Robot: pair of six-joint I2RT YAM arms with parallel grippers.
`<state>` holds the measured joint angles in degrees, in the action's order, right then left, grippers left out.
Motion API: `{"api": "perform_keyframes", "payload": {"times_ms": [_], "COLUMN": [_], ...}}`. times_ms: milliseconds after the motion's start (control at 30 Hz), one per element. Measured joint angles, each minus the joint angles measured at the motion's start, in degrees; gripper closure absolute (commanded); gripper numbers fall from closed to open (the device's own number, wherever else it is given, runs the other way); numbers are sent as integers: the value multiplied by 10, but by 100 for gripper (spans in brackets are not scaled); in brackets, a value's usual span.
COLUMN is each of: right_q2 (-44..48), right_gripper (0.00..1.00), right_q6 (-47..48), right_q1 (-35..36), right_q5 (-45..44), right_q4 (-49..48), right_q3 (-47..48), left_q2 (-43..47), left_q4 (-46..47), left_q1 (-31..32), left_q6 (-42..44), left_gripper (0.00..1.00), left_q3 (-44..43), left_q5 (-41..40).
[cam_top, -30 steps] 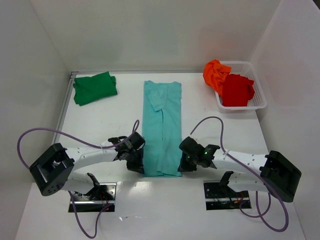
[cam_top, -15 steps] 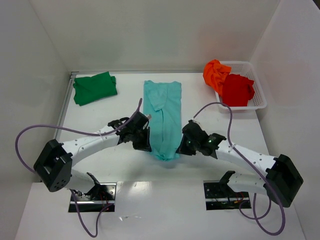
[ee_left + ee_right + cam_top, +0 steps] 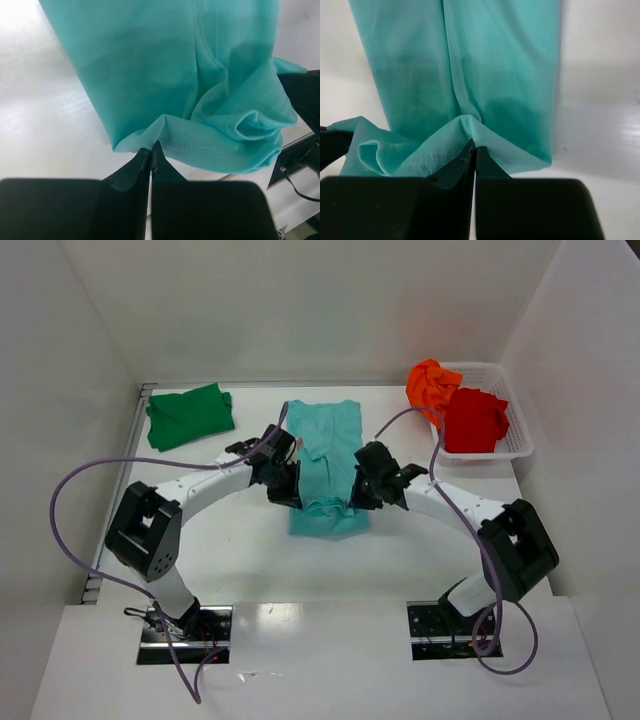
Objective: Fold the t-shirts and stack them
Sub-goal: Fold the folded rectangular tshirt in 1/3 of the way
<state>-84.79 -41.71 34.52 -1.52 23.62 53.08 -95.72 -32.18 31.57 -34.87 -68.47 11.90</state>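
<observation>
1. Moved since the earlier frame: left gripper and right gripper have travelled away from the arm bases toward the middle of the table, taking the near hem of the light teal t-shirt with them, so its near part is now doubled back over itself.
2. Table: white, walled on three sides; bears all items below.
3. Light teal t-shirt: centre of table, a long strip with its far end lying flat; the near end forms a rounded fold on the surface, and the hem sags bunched between the two grippers.
4. White mesh basket: far right corner, holding two shirts.
5. Dark green t-shirt: far left corner, folded, well apart from the teal one.
6. Red t-shirt: crumpled in the basket.
7. Bright orange t-shirt: crumpled, draped over the basket's left rim, touching the red one.
8. Left gripper: fingers pressed together, pinching the teal hem at its left corner.
9. Right gripper: fingers pressed together, pinching the teal hem at its right corner.
</observation>
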Motion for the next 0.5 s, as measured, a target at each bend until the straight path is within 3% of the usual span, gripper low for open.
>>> {"api": "perform_keyframes", "payload": {"times_ms": [300, 500], "right_q2": [-57, -106], "right_gripper": [99, 98], "right_q6": [42, 58], "right_q1": [-75, -86], "right_q5": [7, 8], "right_q4": [-6, -30], "right_q3": [81, 116], "left_q2": [-103, -156], "left_q4": [-5, -6], "left_q1": [-49, -68], "left_q6": [49, 65], "left_gripper": [100, 97], "left_q3": [-104, -142], "left_q5": [27, 33]}}
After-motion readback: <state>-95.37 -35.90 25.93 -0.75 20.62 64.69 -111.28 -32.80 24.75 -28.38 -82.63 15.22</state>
